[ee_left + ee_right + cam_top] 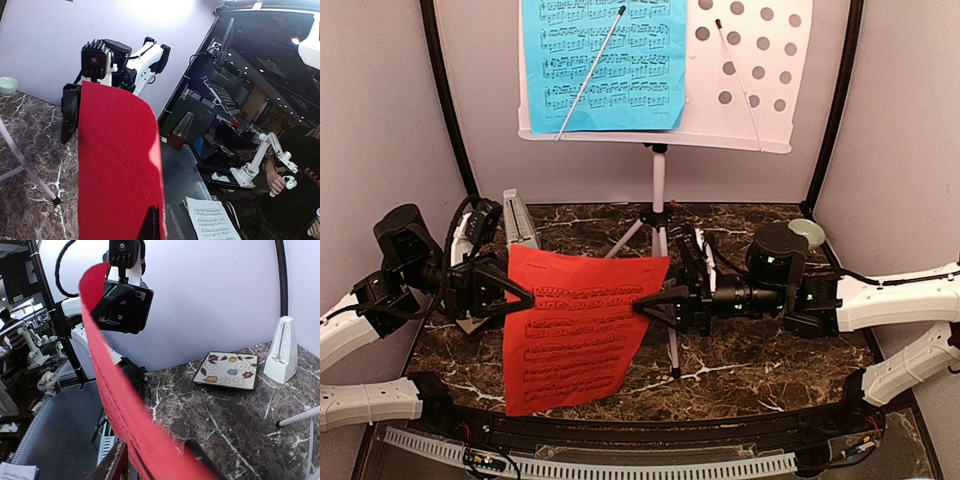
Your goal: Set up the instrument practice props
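Note:
The red-orange music sheet point(575, 325) hangs above the table between my two grippers. My left gripper point(525, 298) is shut on its left edge and my right gripper point(642, 305) is closing on its right edge. In the left wrist view the sheet point(117, 165) fills the middle; in the right wrist view it point(125, 405) curves edge-on. The white perforated music stand point(760, 80) stands at the back on its tripod point(659, 215), with the blue sheet point(605, 60) on its left half. The pale grey pyramid metronome point(518, 218) stands back left, also in the right wrist view point(281, 352).
The floral square coaster point(227, 371) lies next to the metronome. The small green bowl point(807, 232) sits back right, also in the left wrist view point(7, 85). A tripod leg point(673, 345) reaches forward behind the sheet. Black frame posts point(445, 100) flank the table.

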Motion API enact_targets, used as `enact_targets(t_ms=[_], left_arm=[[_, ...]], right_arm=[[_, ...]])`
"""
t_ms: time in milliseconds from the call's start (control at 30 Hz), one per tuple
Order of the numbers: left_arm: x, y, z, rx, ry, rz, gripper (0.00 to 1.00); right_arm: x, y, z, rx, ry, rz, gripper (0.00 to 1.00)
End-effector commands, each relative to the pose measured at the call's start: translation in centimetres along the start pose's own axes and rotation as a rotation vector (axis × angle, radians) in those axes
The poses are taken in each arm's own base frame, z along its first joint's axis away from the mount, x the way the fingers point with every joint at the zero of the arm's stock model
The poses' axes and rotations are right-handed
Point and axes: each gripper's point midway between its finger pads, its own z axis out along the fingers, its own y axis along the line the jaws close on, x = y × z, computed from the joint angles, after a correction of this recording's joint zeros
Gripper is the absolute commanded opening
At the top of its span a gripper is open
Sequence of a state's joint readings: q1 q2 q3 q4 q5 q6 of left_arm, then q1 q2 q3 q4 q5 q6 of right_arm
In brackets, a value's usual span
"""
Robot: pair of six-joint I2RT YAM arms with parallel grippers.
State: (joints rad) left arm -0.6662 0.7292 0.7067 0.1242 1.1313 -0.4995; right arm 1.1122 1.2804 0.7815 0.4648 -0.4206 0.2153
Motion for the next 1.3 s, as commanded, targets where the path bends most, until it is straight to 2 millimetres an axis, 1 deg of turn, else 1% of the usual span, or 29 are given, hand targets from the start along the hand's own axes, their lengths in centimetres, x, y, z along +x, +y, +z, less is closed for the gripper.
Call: enact_targets(t_ms=[0, 33, 67, 100, 200, 267, 333, 500, 667, 867, 1000, 1067, 1200, 1267], left_arm=[[-2.0, 1.0, -0.3, -0.112, -0.07, 0.091, 0.0], [-2.0, 1.7, -0.4, -0.154, -0.082, 0.091, 0.0], [-2.0, 2.3, -0.5, -0.189, -0.094, 0.091, 0.0], [-2.0, 2.8, -0.7, -0.219, -0.108, 0.093, 0.0], [-2.1, 4.1, -1.2, -0.303, -0.14, 0.102, 0.1], [-2.1, 4.5, -1.5, -0.334, -0.148, 0.113, 0.2], [-2.4, 5.2, -1.7, -0.379, -0.166, 0.127, 0.27], [-2.0, 6.2, -1.3, -0.384, -0.182, 0.151, 0.44], [-1.1, 7.0, -0.6, -0.404, -0.173, 0.195, 0.53], [-0.8, 7.6, 0.1, -0.412, -0.153, 0.234, 0.55], [-0.6, 7.7, 0.3, -0.413, -0.15, 0.252, 0.52], [-0.8, 7.8, 0.1, -0.425, -0.16, 0.265, 0.49], [-1.2, 7.4, -0.4, -0.441, -0.182, 0.29, 0.37], [-1.1, 7.3, -0.4, -0.435, -0.181, 0.288, 0.33]], right_arm=[[-4.2, 2.0, -1.6, -0.051, -0.104, -0.044, 0.3], [-4.3, 2.0, -2.0, -0.036, -0.108, -0.043, 0.2], [-4.6, 1.7, -2.4, -0.012, -0.109, -0.045, 0.07], [-4.6, 1.5, -2.7, 0.015, -0.103, -0.048, 0.0], [-5.2, 0.5, -3.7, 0.111, -0.081, -0.064, 0.0], [-5.2, -0.2, -4.2, 0.162, -0.052, -0.075, 0.0], [-5.4, -0.3, -4.5, 0.178, -0.036, -0.082, 0.0], [-6.0, 0.4, -4.4, 0.153, -0.013, -0.08, 0.0], [-6.7, 1.0, -4.2, 0.121, 0.005, -0.085, 0.0], [-7.4, 1.7, -4.3, 0.094, 0.015, -0.091, 0.0], [-7.8, 2.0, -4.2, 0.084, 0.022, -0.093, 0.0], [-8.1, 2.0, -4.1, 0.082, 0.025, -0.095, 0.0], [-8.4, 2.2, -4.3, 0.081, 0.02, -0.099, 0.0], [-8.6, 2.3, -4.4, 0.08, 0.015, -0.104, 0.0]])
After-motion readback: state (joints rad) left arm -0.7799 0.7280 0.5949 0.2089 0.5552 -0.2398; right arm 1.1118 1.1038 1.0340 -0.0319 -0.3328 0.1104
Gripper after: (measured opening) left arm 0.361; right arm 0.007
